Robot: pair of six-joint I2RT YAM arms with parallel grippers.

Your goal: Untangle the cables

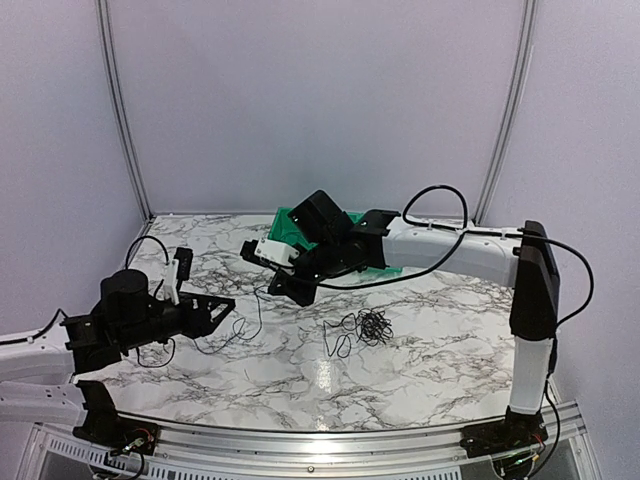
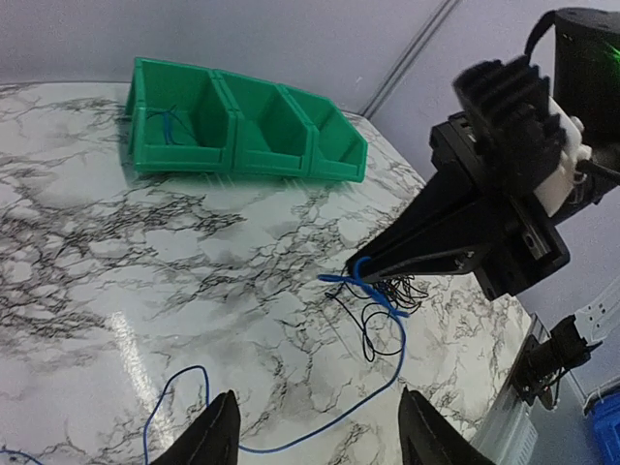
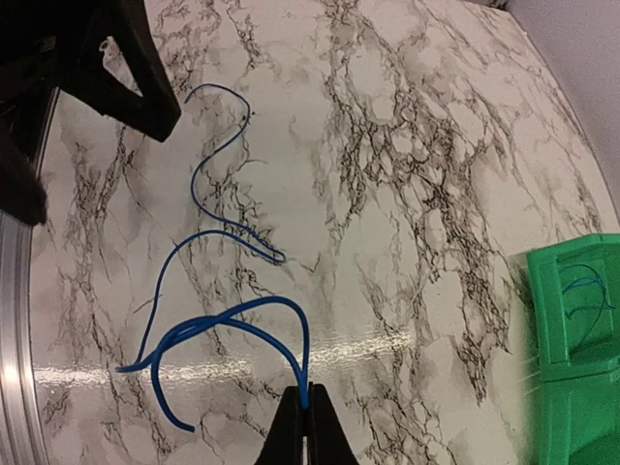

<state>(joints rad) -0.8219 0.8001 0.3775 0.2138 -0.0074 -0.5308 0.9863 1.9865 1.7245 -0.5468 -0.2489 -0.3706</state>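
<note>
My right gripper [image 3: 306, 393] is shut on a blue cable [image 3: 229, 322], pinching the top of a loop that hangs from its tips to the marble table. The left wrist view shows this right gripper [image 2: 356, 265] lifting the blue cable [image 2: 391, 380] just beside a small clump of black cables [image 2: 389, 296]. That black clump [image 1: 368, 327] lies right of centre on the table. My left gripper [image 2: 320, 432] is open and holds nothing. The blue cable runs along the table beneath its fingers [image 2: 219, 432].
A row of green bins [image 2: 242, 145] stands at the back of the table, and a short blue wire [image 2: 170, 126] lies in one end compartment. The right arm [image 1: 440, 245] reaches across the middle. The table's front rail [image 1: 320, 440] is near.
</note>
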